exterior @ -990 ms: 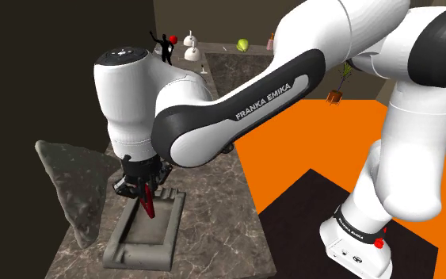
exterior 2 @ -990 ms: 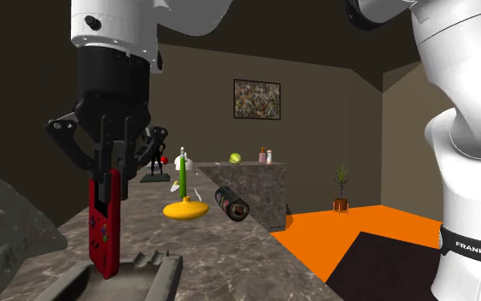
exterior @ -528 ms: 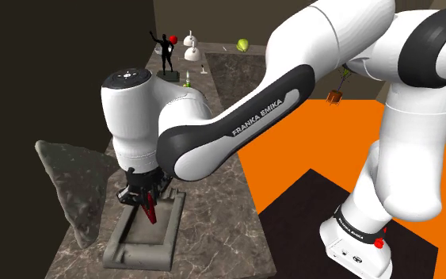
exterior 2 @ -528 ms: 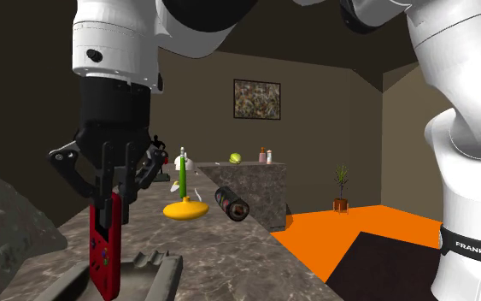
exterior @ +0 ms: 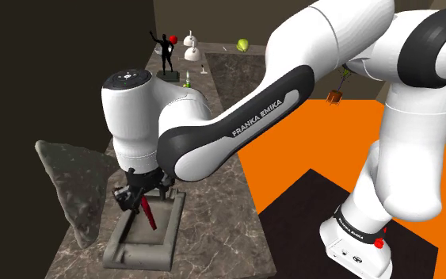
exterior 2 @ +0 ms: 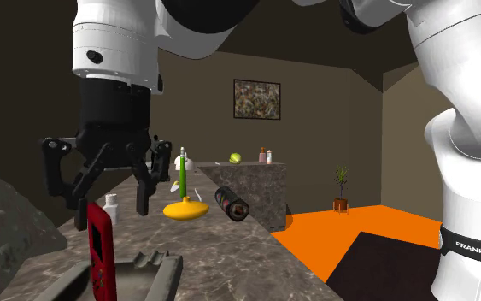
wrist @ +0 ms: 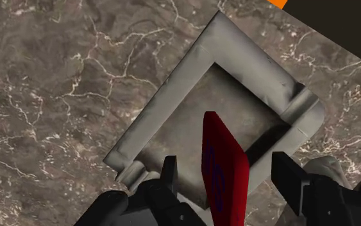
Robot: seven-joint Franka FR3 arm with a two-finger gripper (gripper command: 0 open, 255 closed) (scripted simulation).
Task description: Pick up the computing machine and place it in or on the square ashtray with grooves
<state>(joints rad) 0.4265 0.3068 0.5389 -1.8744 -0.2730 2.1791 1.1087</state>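
As the black tool (exterior 2: pixel 110 212) gapes open, the flat red calculator (exterior 2: pixel 102 252), unsupported on end in the grey square ashtray (wrist: pixel 166 103), may topple out.

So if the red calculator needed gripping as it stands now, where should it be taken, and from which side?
By its upper end, from straight above. The red calculator stands on end in the grey ashtray, leaning slightly, with its top free between the spread fingers of the gripper. Closing on its two broad faces probably suits best.
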